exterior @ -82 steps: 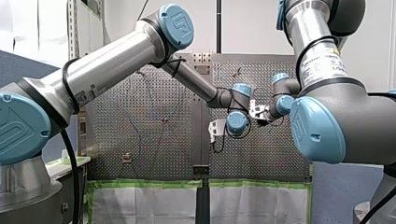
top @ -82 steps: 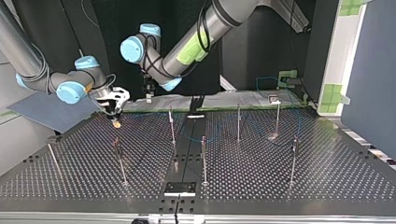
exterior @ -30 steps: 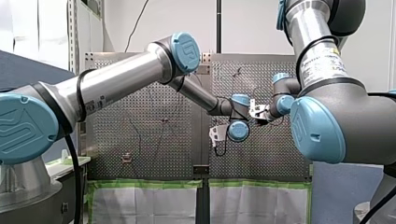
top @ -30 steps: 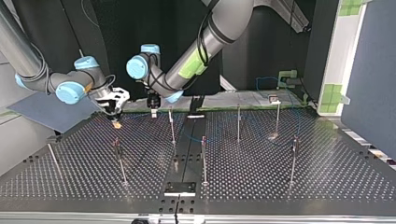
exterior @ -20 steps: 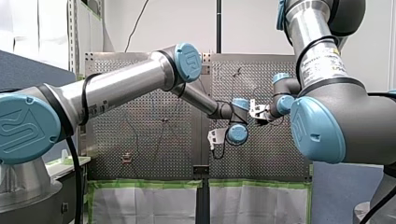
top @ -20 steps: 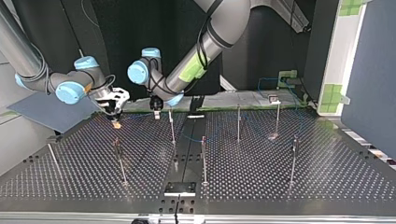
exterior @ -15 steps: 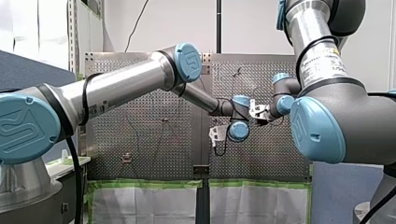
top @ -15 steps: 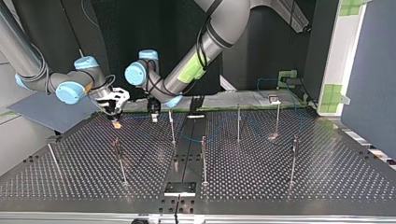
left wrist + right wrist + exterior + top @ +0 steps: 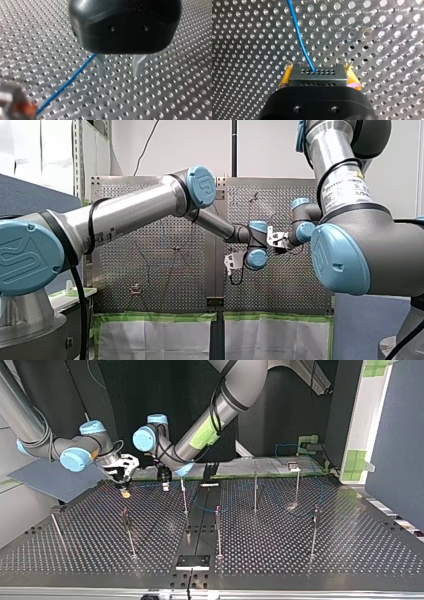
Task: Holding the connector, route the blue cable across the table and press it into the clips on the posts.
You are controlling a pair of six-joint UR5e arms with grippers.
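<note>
My right gripper [image 9: 319, 67] is shut on the dark grey connector [image 9: 318, 76], its yellow pads [image 9: 286, 76] against both sides. The blue cable [image 9: 298, 35] leaves the connector and runs ahead over the perforated table. In the top view my right gripper [image 9: 123, 486] hovers low at the back left. My left gripper [image 9: 164, 483] hangs just beside it, near a post [image 9: 183, 494]. In the left wrist view my left gripper [image 9: 117, 74] is open, its metal fingers [image 9: 101, 65] apart just above the table. The cable [image 9: 67, 82] passes the outer side of one finger.
Several thin posts stand on the table [image 9: 280, 550], among them ones at the middle [image 9: 218, 530] and the top view's right [image 9: 314, 530]. Slack cable loops [image 9: 285, 446] at the back right. A black plate [image 9: 192, 562] sits at the near edge.
My left gripper has come down toward the table and settled beside the cable near my right gripper. My right arm and the connector have stayed still.
</note>
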